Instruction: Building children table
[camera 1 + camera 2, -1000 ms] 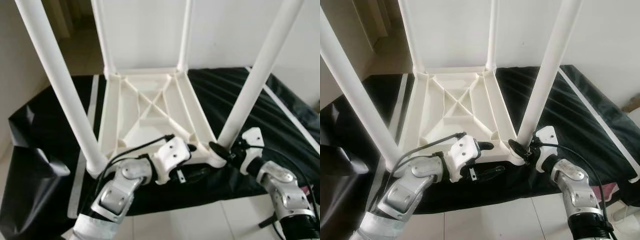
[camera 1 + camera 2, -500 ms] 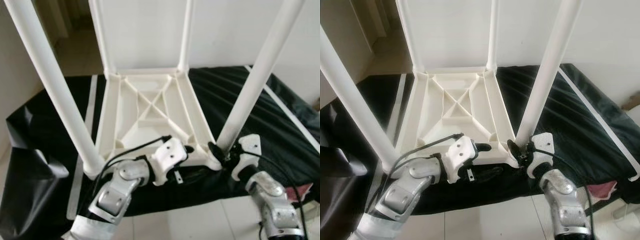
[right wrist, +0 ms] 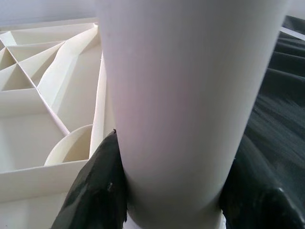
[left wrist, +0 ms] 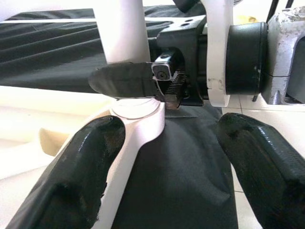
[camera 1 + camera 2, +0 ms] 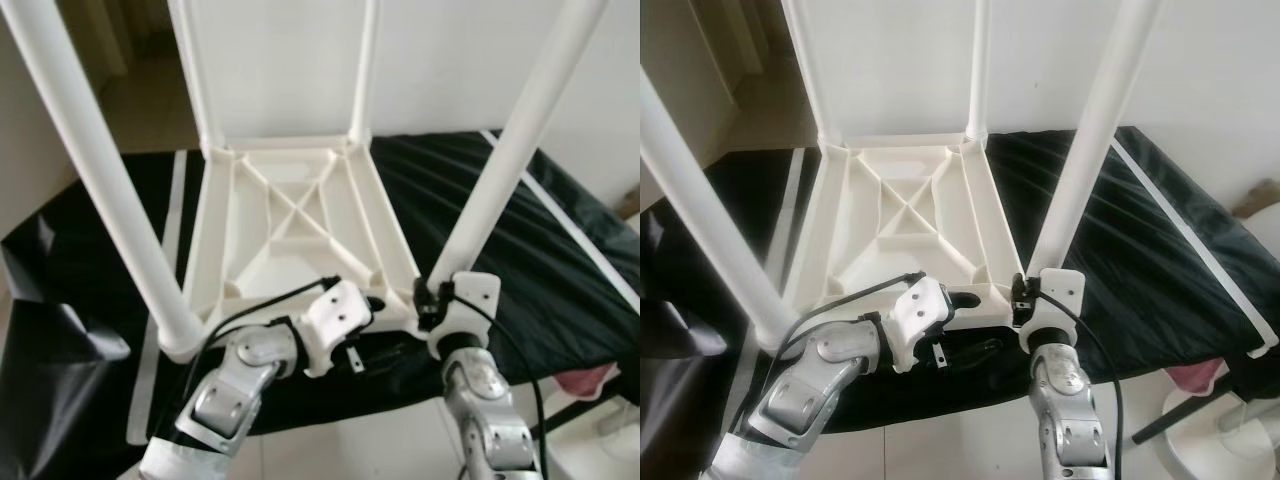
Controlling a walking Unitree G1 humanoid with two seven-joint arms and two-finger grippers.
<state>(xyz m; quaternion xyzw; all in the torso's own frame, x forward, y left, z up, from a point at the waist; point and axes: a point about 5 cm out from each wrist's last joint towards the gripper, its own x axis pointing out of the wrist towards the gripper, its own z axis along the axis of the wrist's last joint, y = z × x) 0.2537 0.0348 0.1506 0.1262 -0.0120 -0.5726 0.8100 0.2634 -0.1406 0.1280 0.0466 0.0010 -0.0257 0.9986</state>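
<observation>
A white plastic children's table (image 5: 290, 215) lies upside down on a black sheet, its four legs pointing up. My right gripper (image 5: 432, 295) is shut on the base of the near right leg (image 5: 505, 150); the right wrist view has that leg (image 3: 190, 95) pressed between both black fingers (image 3: 90, 191). My left gripper (image 5: 380, 320) is open at the table's near edge, one finger inside the rim and one outside. In the left wrist view its fingers (image 4: 71, 181) stand wide apart around the corner socket (image 4: 138, 114), just short of the right gripper's finger (image 4: 124, 81).
The black sheet (image 5: 560, 260) covers the low platform under the table, with white tape strips along it. The near left leg (image 5: 100, 180) rises close to my left arm. A pink object (image 5: 590, 380) and a white round base (image 5: 1200, 445) sit on the tiled floor at right.
My right arm has swung in from the right to stand straight in front of the near right leg, still gripping its base. The left gripper has stayed at the near edge.
</observation>
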